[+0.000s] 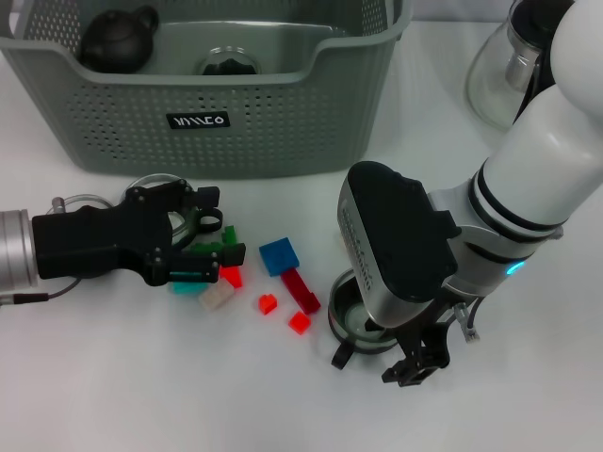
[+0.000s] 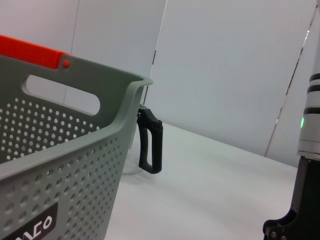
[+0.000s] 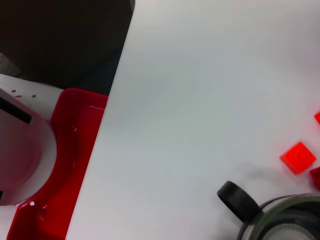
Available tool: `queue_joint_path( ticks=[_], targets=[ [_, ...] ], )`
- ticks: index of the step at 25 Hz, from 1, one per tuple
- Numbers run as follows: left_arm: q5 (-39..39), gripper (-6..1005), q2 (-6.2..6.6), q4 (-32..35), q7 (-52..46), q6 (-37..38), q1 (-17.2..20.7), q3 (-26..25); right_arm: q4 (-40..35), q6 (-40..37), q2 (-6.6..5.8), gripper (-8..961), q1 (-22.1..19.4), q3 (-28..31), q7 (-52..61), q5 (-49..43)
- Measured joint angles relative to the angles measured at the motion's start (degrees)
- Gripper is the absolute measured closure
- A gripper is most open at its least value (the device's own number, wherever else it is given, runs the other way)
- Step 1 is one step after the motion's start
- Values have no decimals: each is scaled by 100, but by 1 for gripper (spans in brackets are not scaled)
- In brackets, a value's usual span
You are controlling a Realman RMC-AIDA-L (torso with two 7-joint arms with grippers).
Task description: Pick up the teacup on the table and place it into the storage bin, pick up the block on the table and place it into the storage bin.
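Tabletop: white tabletop [image 1: 113, 377] carried everything, with a plain pale wall behind it in the left wrist view.
Storage bin: we found the grey-green storage bin [image 1: 283, 122] at the far side, perforated, with a black label; a dark teapot [image 1: 118, 40] and a round dark-lidded item [image 1: 226, 64] already lay inside.
Teacup: the teacup [image 1: 353, 320], a round glass-and-dark cup with a small handle, stood on the tabletop at near right, directly under the right arm and well apart from the bin.
Right claw: the right claw [image 1: 415, 363] hung just beside the teacup's near rim; its fingers were spread, not closed on anything.
Blocks: small blocks lay scattered between the arms, among them a blue block [image 1: 279, 255], red pieces [image 1: 301, 292] and a pale one [image 1: 217, 296].
Left claw: the left claw [image 1: 203, 250] hung well above the left edge of the block cluster, fingers apart, nothing gripped that we could see.
Glass teapot: a glass teapot [image 1: 504, 75] stood at far right, outside the bin.
Step in hand: we judged both picks to be at the approach stage, neither thing lifted.
Next move: the right claw needed a firm hold on the cup's rim; the left needed to stay open.
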Motion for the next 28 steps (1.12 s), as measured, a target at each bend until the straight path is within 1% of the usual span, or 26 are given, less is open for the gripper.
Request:
queue_joint_path(
  ticks=[7,12,18,20,24,28],
  targets=[
    [0,80,10,0,0,-37,0,0,9,4,0,305,31,-30,207,-122],
    [0,80,16,0,0,-42,0,0,9,-11,7,559,35,-85,306,-215],
    [0,80,20,4,0,-43,0,-3,-25,-23,9,793,35,-86,363,-220],
    [0,80,20,6,0,-43,0,-31,-27,-30,6,897,35,-86,374,-220],
    [0,80,28,5,0,-32,0,-78,-48,-97,-17,898,54,-79,445,-221],
    [0,80,35,31,0,13,0,-113,-207,-409,-40,899,139,70,637,-381]
  ],
)
